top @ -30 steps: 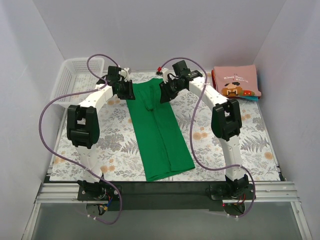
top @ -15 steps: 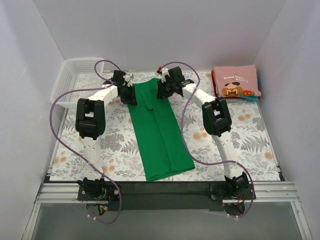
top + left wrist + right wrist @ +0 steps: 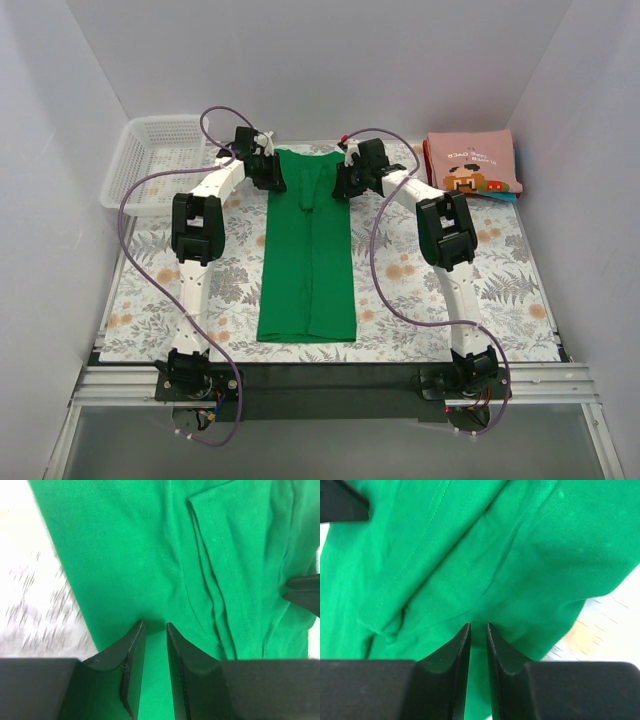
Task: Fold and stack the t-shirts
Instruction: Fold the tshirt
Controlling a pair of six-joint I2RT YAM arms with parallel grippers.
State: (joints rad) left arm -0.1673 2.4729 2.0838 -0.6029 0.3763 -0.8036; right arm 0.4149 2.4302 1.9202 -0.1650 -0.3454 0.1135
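Left jaws and right jaws have moved back, level with the basket [image 3: 122,170], dragging the green tee [image 3: 308,260]. Once slanted, it now lies straight, near hem shifted basket-ward. Right jaws narrowed, seemingly pinching cloth.

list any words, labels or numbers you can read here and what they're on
Nothing can be read outright.
dusty-pink t-shirt: a row of dark lettering above the pixel graphic, too small to read.
green t-shirt: plain, no print or tag text shows in any view.
white basket: no label visible.
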